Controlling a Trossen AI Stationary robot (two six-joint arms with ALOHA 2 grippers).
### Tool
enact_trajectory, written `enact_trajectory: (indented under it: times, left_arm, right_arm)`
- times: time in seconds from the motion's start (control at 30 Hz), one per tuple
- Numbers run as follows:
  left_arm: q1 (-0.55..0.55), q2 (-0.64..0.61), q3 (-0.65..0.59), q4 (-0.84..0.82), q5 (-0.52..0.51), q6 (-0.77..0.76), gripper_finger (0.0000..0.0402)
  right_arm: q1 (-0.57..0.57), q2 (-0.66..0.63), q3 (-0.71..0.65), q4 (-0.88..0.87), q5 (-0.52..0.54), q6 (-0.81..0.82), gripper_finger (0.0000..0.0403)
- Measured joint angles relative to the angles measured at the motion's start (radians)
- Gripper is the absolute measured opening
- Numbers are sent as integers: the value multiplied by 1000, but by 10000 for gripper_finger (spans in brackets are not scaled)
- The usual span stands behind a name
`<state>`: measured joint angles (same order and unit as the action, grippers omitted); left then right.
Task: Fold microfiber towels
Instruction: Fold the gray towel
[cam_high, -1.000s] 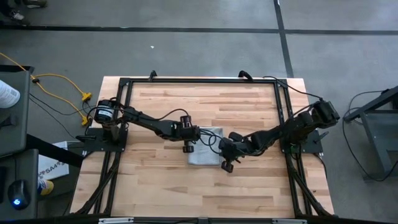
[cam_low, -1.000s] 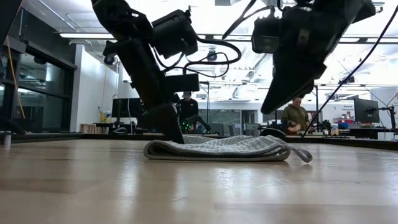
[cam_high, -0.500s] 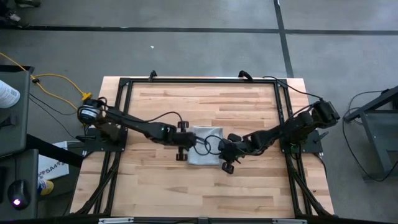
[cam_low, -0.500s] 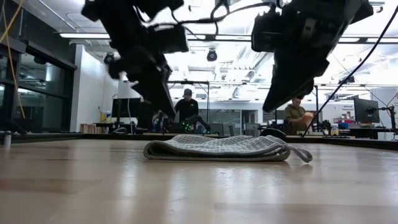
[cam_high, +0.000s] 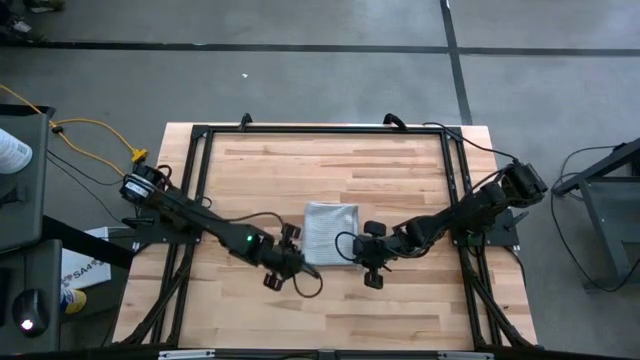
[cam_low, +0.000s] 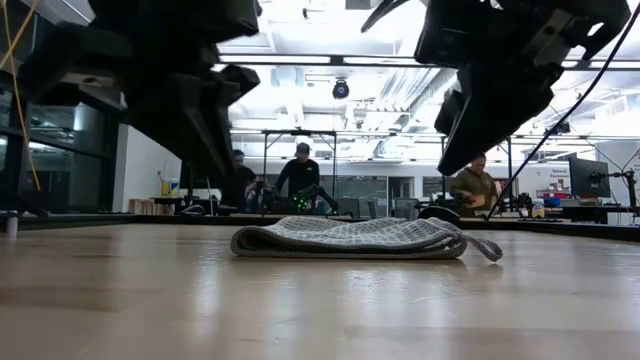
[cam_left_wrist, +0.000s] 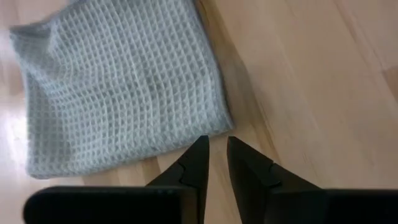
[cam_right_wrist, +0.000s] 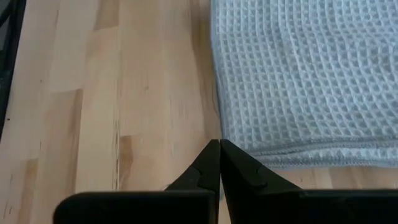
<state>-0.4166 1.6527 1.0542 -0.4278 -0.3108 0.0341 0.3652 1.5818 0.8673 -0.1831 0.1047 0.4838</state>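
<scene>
Soft waffle-weave cloth, pale grey-blue: microfiber towel (cam_high: 329, 232) judged light, limp and compressible, unlikely to slip on the wood yet liable to drag or unfold if pulled by one layer only. Best taken at a corner or along the stacked hem edge, pinching all layers together; a mid-panel grip would likely bunch it.

Left to right:

Left gripper (cam_high: 283, 271) off the towel's near-left corner, raised above the tabletop (cam_high: 400, 160) in the low view, not touching the cloth. Fingers nearly together, a slim gap between the tips, nothing held (cam_left_wrist: 216, 149).

Towel lying near the table's centre, between the two grippers. Folded into a compact, roughly square pad, several layers thick in the low view (cam_low: 350, 238), rounded fold at one end, a loose corner trailing onto the wood at the other. Stitched hem visible along the edge nearest the right wrist camera (cam_right_wrist: 298, 81). Surface slightly rumpled, soft wrinkles toward one side. White tag not discernible, possibly tucked inside.

Right gripper (cam_high: 369, 262) just beside the towel's near-right corner, likewise clear of the cloth. Fingers pressed closed, tips meeting, empty (cam_right_wrist: 219, 149).

Fold appears essentially complete.
</scene>
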Motion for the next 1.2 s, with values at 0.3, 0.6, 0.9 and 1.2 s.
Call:
enact_trajectory:
  times: [0.3,0.6,0.9,1.2]
  left_arm:
    - [-15,0,0,-2,-26,-12,82]
    - [-16,1,0,6,-25,-22,120]
    - [-16,76,-2,10,-23,-43,137]
    - [-16,91,-2,19,36,-70,136]
  right_arm:
    - [8,0,0,32,-12,-62,3]
    - [8,4,0,33,-29,-93,3]
    - [8,78,0,42,-56,-115,3]
    - [10,80,0,117,-69,-115,3]
